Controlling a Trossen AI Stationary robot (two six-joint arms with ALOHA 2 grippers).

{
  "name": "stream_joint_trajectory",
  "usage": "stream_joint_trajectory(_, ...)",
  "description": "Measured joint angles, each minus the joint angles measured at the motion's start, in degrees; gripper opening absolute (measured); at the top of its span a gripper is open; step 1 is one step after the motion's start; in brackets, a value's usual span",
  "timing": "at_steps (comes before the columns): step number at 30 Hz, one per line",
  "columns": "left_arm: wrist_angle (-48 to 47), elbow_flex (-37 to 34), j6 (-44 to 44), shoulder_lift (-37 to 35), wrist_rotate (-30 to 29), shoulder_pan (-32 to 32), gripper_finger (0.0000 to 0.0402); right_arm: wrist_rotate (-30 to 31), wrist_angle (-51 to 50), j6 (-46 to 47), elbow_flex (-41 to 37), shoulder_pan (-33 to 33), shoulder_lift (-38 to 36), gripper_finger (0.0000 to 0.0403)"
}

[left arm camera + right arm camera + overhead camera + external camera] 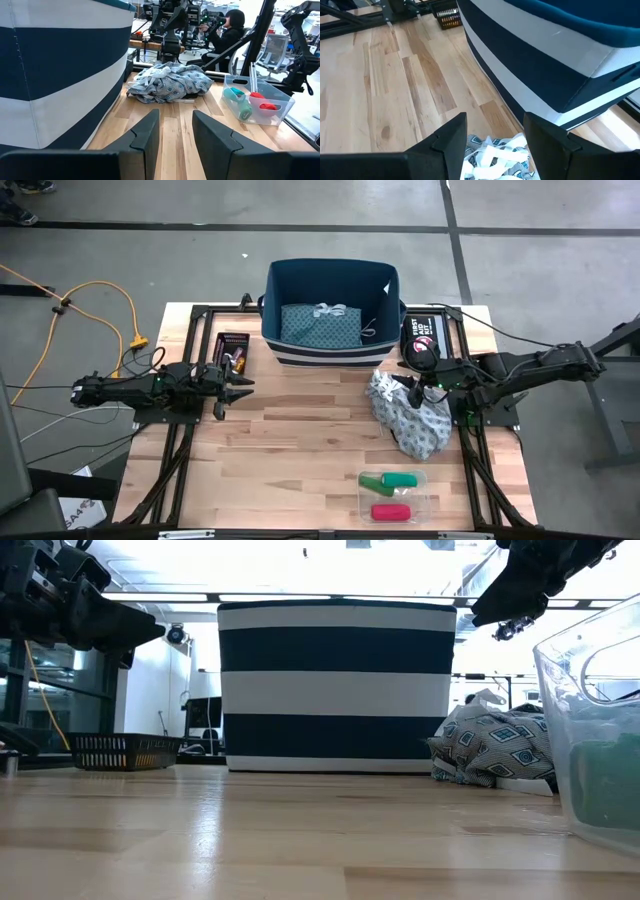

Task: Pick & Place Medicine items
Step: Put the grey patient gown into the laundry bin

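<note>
Wooden tabletop (300,450) is carrying a striped bin (332,300). My right gripper (420,392) is hovering part-open over the grey cloth (410,415) beside it; the first aid kit is lying close by, so I'm risking snagging cloth. My left gripper (228,385) is idling part-open.

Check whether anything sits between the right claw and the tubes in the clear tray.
The cloth lies in between. The right claw hangs open above the grey patterned cloth; the clear tray with green tubes and red-pink tube lies beyond it, uncovered.

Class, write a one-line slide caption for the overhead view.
Two dark arms wait beside a navy-and-white striped fabric bin; green and red-pink tubes sit in a clear plastic tray.
</note>
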Motion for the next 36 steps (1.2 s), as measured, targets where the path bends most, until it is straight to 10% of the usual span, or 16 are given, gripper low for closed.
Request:
stream_joint_trajectory(21, 0.00, 0.00, -0.01, 0.01, 0.01, -0.01, 0.0111, 0.33, -0.17, -2.81, 0.00, 0.00, 0.00, 0.0188)
stream_joint_trajectory(36, 0.00, 0.00, 0.00, 0.02, 0.01, -0.01, 0.0111, -2.62, 0.23, 2.03, 0.02, 0.01, 5.02, 0.0322)
